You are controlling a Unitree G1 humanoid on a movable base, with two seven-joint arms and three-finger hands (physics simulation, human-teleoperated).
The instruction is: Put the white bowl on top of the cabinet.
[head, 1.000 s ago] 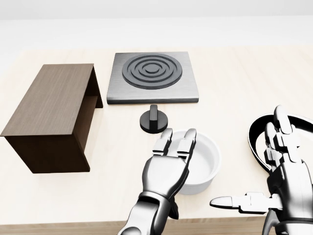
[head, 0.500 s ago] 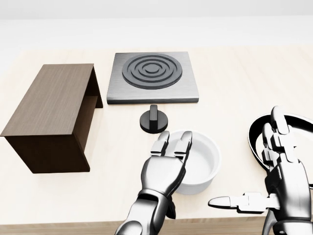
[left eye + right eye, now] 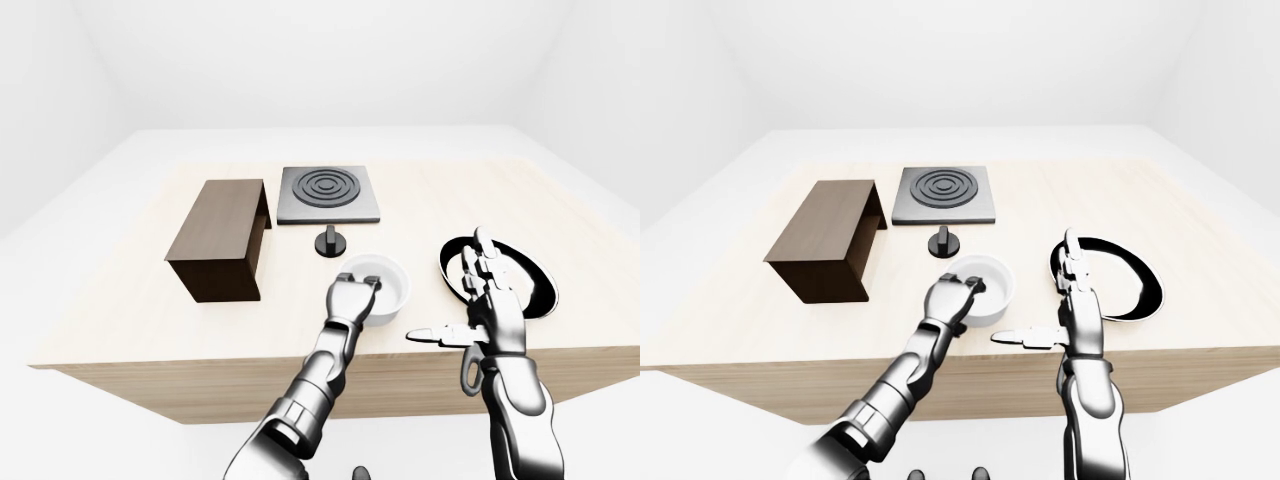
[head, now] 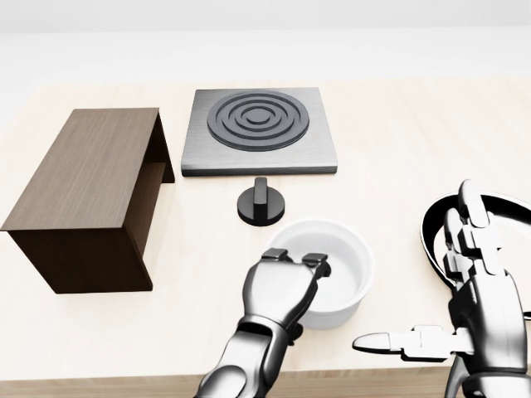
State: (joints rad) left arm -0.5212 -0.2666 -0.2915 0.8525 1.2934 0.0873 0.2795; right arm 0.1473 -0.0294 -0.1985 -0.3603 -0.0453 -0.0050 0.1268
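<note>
Left hand [image 4: 286, 286]: your L fingers [image 4: 316, 262] are curled down over the near-left rim of the white bowl [image 4: 336, 278], tips hooked just inside the wall. Looks like a grip on the rim, but thumb is hidden under the palm, so can't confirm how tight.
Right hand [image 4: 465, 311]: wide open, holding nothing. Fingers point up the head view, thumb sticks out to the left, near the table's [image 4: 390, 133] bottom edge. Palm sits over the near edge of the black plate [image 3: 545, 290]; contact w/ plate can't be told.
White bowl: upright on the table, low-centre in head view, just below the black knob [image 4: 262, 203], right of the cabinet [image 4: 87, 195], left of the plate. Looks empty inside.
Cabinet: dark wood box at left of head view, open side facing right, top bare. Well apart from the bowl.
Stove plate [image 4: 259, 128]: grey square w/ ring burner, top-centre, just above the knob.
Bowl vs cabinet: bowl on tabletop, not on cabinet yet.
</note>
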